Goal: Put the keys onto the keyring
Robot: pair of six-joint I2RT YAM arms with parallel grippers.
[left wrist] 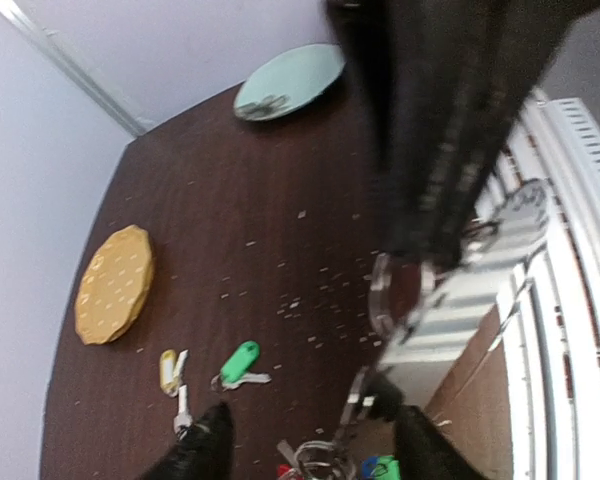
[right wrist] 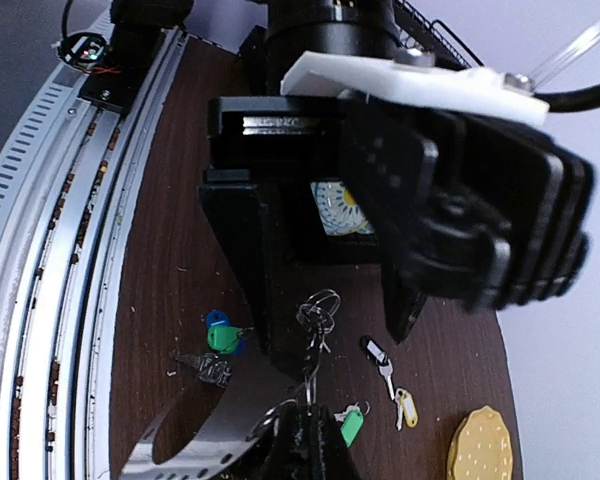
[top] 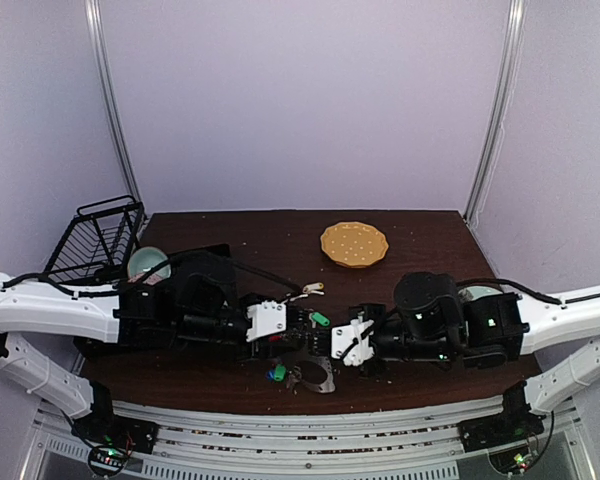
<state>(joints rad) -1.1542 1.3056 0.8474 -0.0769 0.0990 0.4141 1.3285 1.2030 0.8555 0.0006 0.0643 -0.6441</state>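
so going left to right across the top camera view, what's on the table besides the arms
black wire basket → pale green dish → orange dotted plate → second pale plate, half hidden behind the right arm. The keys in the middle overlap the arms, so they are left out.

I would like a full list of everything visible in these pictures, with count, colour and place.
table: one, dark brown, under everything
wire basket: one, black, far left corner
plate: one, orange, dotted, far centre
dishes: two, pale green, one beside basket, one at right side
keys: at least five; green, yellow, black tags mid-table; blue and green tags near front edge
keyring: one, grey, near front edge, in right pincer
left pincer: one, black, open, over the middle
right pincer: one, black, shut on keyring
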